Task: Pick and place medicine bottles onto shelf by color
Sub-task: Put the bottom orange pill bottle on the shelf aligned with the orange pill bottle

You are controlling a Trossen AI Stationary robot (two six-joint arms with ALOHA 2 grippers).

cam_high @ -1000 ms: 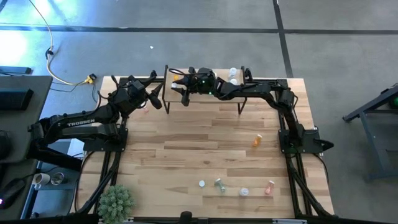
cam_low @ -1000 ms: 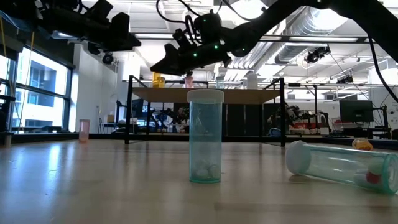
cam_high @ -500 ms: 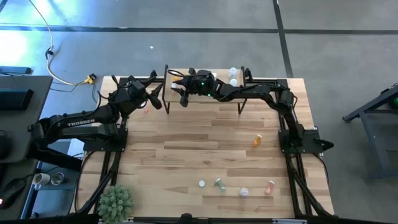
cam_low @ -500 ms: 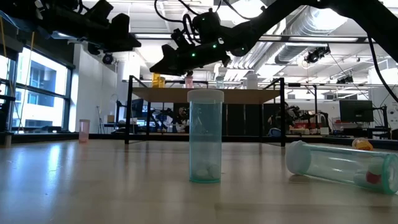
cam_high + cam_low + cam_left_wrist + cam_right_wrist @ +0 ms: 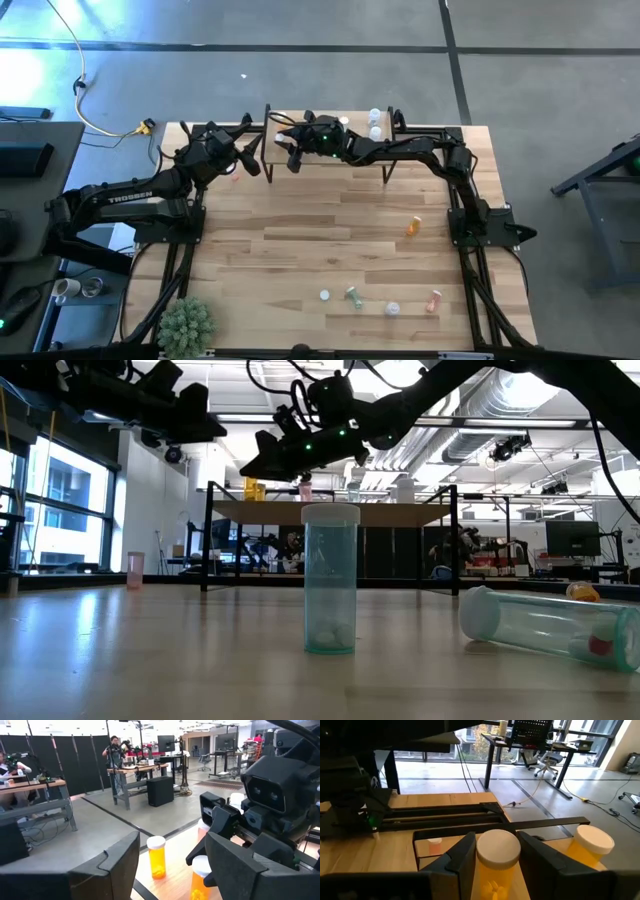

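Observation:
The shelf (image 5: 330,150) stands at the table's far edge. My right gripper (image 5: 284,138) reaches level over its left end, shut on an orange medicine bottle (image 5: 496,870) with a white cap. A second orange bottle (image 5: 156,857) stands on the shelf close beside it. A pink bottle (image 5: 303,488) stands upright on the shelf, and two white-capped bottles (image 5: 375,123) stand at its right end. My left gripper (image 5: 255,150) hangs open and level just off the shelf's left end, holding nothing. More bottles (image 5: 353,296) are scattered on the table's near right. My right gripper pinches the orange bottle's body just below the cap (image 5: 492,879) between its two fingers (image 5: 546,866), one on each side. The fingers come in level from the table's right. The bottle stays upright; whether its base rests on the shelf I cannot tell.
An orange bottle (image 5: 413,226) lies at mid right of the table. A green one (image 5: 330,580) stands near the front edge beside a lying one (image 5: 545,625) and a pink one (image 5: 433,300). Another pink bottle (image 5: 135,570) stands by the shelf's left legs. A plant (image 5: 187,322) sits front left.

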